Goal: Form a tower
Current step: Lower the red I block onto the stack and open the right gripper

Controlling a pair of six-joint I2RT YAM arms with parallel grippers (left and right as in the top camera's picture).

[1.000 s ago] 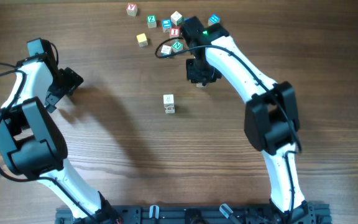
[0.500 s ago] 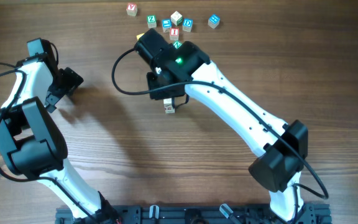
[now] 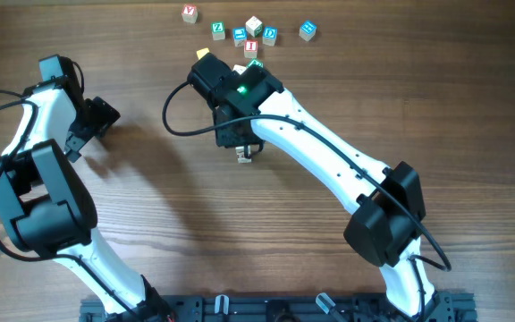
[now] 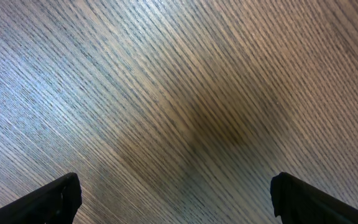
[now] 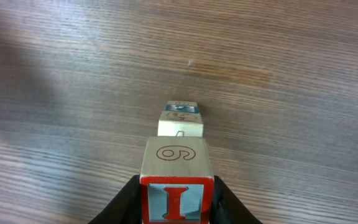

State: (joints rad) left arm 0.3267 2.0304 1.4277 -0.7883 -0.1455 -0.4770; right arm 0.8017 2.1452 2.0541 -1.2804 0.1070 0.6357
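The right gripper (image 5: 177,194) is clamped on a red "I" cube (image 5: 176,163). Its two dark fingers (image 5: 127,200) press the cube's left and right sides, the red letter faces the wrist camera, and an outlined figure, a 6 or a 9, shows on the top face. The tower (image 5: 180,121) stands on the wooden table (image 5: 303,56) directly beyond the held cube — a narrow stack one cube wide, pale wood, with blue print low down on one side. In the wrist view the held cube overlaps the near edge of the stack; whether the two touch cannot be told. Seen from overhead, the right arm reaches to the middle of the table and its gripper covers most of the tower, of which only a pale edge shows just below the fingers. How many cubes the stack holds cannot be read. The left gripper (image 4: 179,202) has its jaws wide apart over bare wood grain; overhead it sits at the left side of the table, well apart from the tower. Loose letter cubes (image 3: 254,25) lie in a cluster near the far edge of the table, beyond the right arm — red, green and blue print on pale wood, separate from the stack.
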